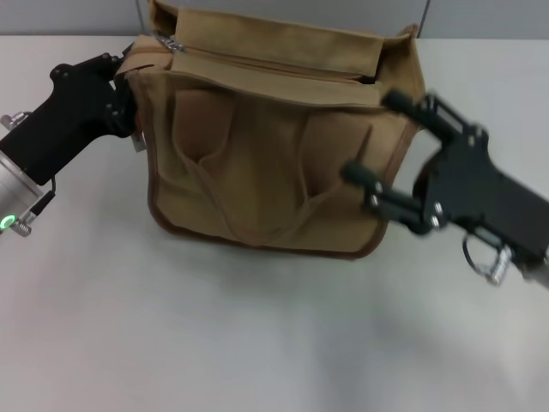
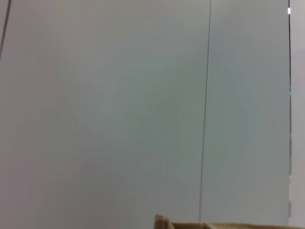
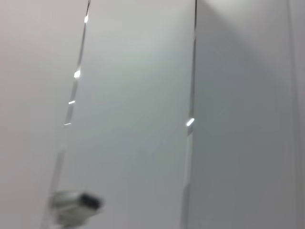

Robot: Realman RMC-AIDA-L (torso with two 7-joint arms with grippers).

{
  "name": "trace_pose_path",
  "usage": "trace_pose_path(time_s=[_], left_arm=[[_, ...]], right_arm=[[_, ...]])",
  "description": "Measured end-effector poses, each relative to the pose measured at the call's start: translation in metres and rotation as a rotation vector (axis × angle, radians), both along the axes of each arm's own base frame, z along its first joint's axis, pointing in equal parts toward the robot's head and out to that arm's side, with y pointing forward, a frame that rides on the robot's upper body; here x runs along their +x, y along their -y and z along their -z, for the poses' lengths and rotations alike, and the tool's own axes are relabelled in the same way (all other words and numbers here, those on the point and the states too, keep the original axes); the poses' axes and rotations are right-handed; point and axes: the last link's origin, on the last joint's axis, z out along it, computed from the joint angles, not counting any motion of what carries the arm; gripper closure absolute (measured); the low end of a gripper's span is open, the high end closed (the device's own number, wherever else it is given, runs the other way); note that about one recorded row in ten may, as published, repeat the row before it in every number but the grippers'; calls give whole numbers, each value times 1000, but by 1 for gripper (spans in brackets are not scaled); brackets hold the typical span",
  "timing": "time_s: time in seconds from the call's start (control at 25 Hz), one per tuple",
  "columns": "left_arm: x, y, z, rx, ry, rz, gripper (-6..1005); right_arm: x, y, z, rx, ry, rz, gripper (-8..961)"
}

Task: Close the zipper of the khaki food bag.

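Observation:
The khaki food bag (image 1: pixel 274 163) stands on the white table, its front pocket and looped handles facing me. Its zipper (image 1: pixel 266 62) runs along the top panel, with the silver slider (image 1: pixel 174 41) at the bag's left end. My left gripper (image 1: pixel 129 86) clamps the bag's upper left side edge. Over the bag's right side edge my right gripper (image 1: pixel 383 142) stands open, one finger near the top corner and one lower down the front. A strip of the khaki food bag (image 2: pixel 214 224) shows in the left wrist view. The right wrist view shows wall panels and a blurred white device with a black end.
The white table (image 1: pixel 257 343) stretches bare in front of the bag. A grey partition wall (image 1: pixel 343 13) stands close behind it. Both black arms reach in from the sides.

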Motion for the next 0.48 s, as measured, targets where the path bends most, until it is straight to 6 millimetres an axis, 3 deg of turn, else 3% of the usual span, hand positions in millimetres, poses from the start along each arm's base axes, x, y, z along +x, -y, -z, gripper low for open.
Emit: trace_pose_path(time_s=[0.16,0.28,0.48], left_arm=[[1,9,-1,-18,37,22,977],[2,13,-3,-22,59,41,976],[0,19,-3,-27,74,42,975]], right_arm=[[-20,-27,5,164,53,-38,114],[-34,-46,14,176,83,-15,114],[-47,-57,17,-90,-35,79,114]])
